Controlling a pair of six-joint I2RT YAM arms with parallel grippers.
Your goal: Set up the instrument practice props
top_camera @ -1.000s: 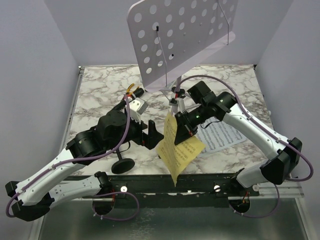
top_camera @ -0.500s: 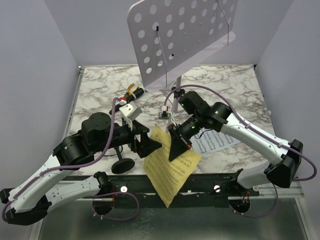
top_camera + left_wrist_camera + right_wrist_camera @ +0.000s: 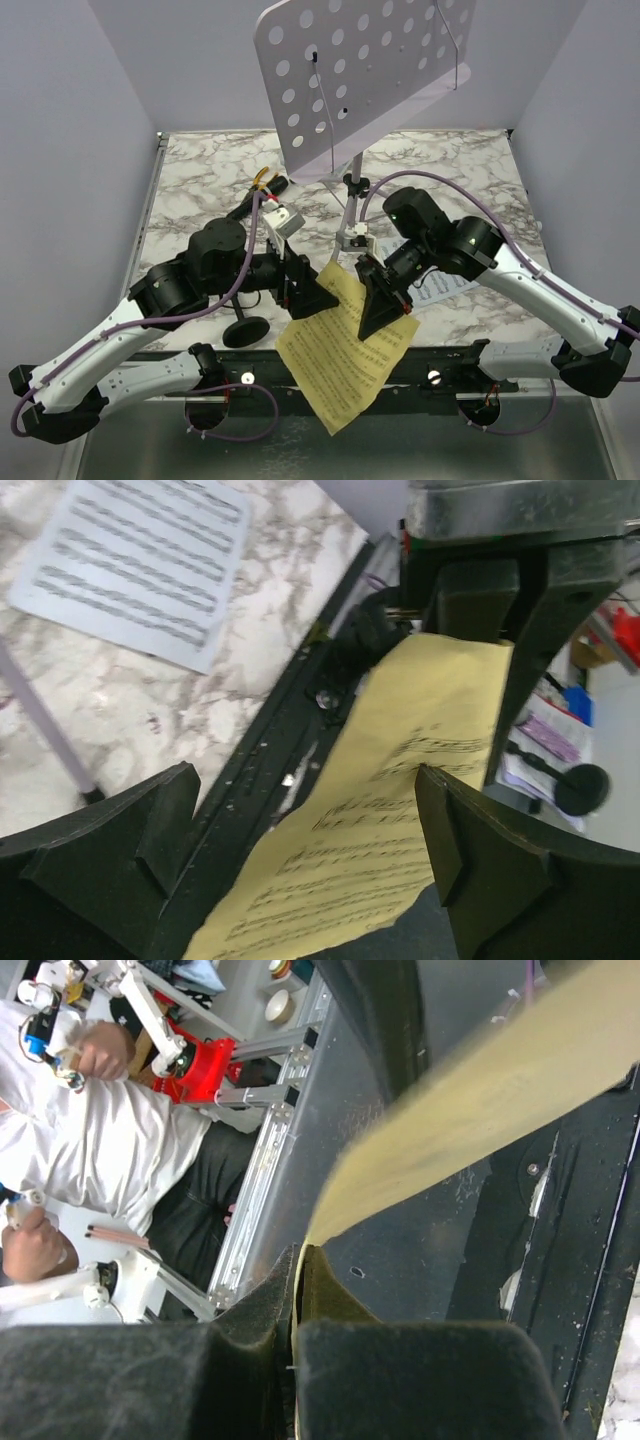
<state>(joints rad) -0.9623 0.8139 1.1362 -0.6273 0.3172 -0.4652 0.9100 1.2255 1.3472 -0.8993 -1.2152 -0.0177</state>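
The yellow page (image 3: 345,350) and music stand (image 3: 360,70) block the table (image 3: 200,170) middle.

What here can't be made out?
Lilac hole-punched music stand: top cut off by the overhead view's edge.
White sheet-music page: overhead, mostly under the right arm.
Short black round-based mic stand: overhead, stem behind the left arm.
Yellow sheet-music page: right wrist view, blurred, notes unreadable.
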